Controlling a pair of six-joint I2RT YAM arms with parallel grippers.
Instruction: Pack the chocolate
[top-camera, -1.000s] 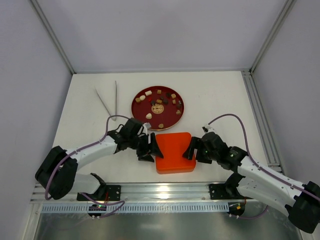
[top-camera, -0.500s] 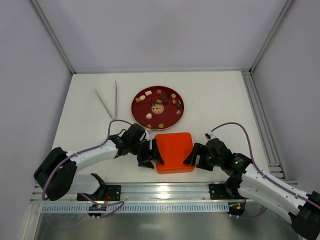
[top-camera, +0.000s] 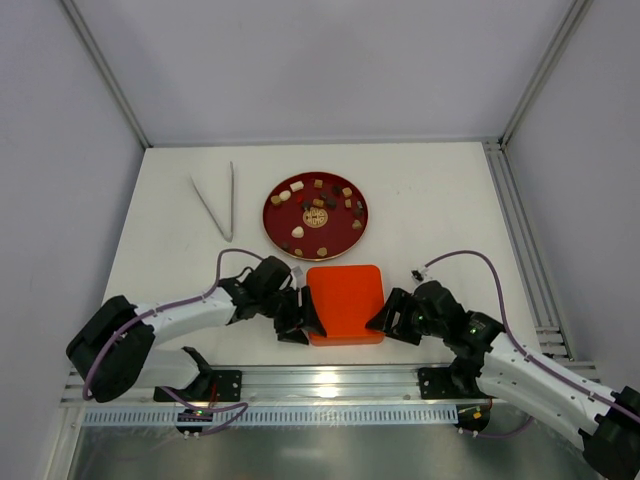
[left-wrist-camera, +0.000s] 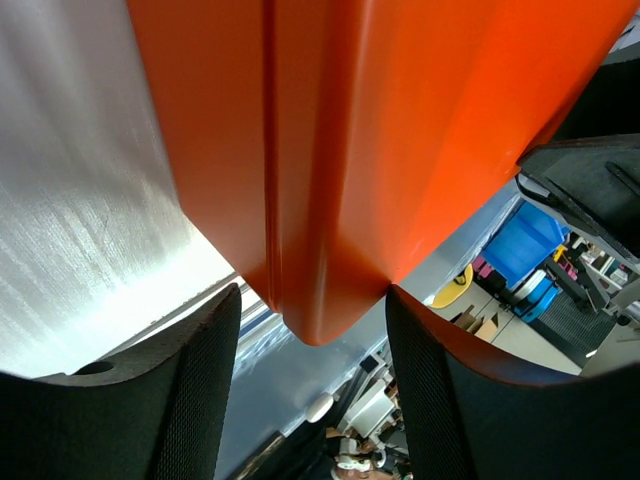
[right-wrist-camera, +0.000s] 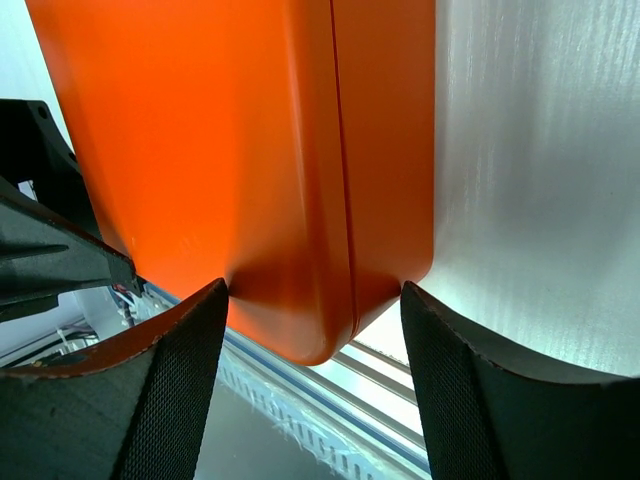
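Observation:
The chocolate (top-camera: 318, 188) lies as several cream and brown pieces on a round dark red plate (top-camera: 272, 215), away from both grippers. In front of it sits a closed orange-red square box (top-camera: 345, 300), its lid seam showing. My left gripper (top-camera: 305, 322) clamps the box's near left corner (left-wrist-camera: 330, 150), with its fingers (left-wrist-camera: 430, 380) against the corner's two sides. My right gripper (top-camera: 385, 322) is part open around the near right corner (right-wrist-camera: 240, 150), and both of its pads (right-wrist-camera: 180, 380) press the box. What the box holds is hidden.
Metal tongs (top-camera: 218, 200) lie at the back left of the white table (top-camera: 440, 200). The metal rail (top-camera: 330, 385) with the arm bases runs just beyond the box's near edge. Walls close in the table on three sides.
Both grippers have slid down the box's sides to its near corners and narrowed onto them. The box has shifted slightly to the left.

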